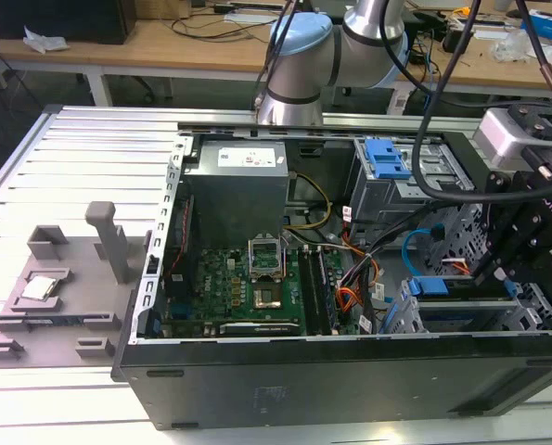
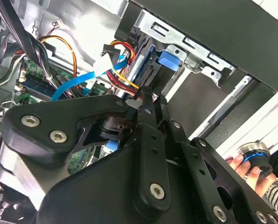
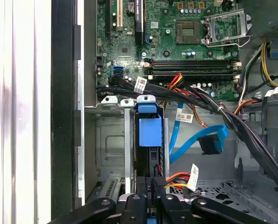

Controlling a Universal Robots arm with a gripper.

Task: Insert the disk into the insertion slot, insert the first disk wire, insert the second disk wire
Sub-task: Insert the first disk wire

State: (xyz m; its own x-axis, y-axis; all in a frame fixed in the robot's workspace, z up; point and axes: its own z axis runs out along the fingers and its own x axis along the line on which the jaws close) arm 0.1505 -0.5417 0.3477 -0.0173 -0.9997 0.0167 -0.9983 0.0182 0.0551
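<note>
The silver disk in its blue plastic carrier (image 1: pixel 429 286) sits inside the silver metal cage (image 1: pixel 393 320), lower right of the exterior view. Black fingers (image 2: pixel 147 121) pinch a black plug with red and yellow wires (image 3: pixel 160 180) at its edge, likely to line it up.

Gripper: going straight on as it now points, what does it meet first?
Most likely the hard drive in its bright blue plastic carrier, standing in the silver sheet-metal cage; depth is unclear.

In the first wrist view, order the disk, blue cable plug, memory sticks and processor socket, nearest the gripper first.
1. disk, at the gripper
2. blue cable plug, beside the disk
3. memory sticks, on the motherboard
4. processor socket, beyond them
</note>
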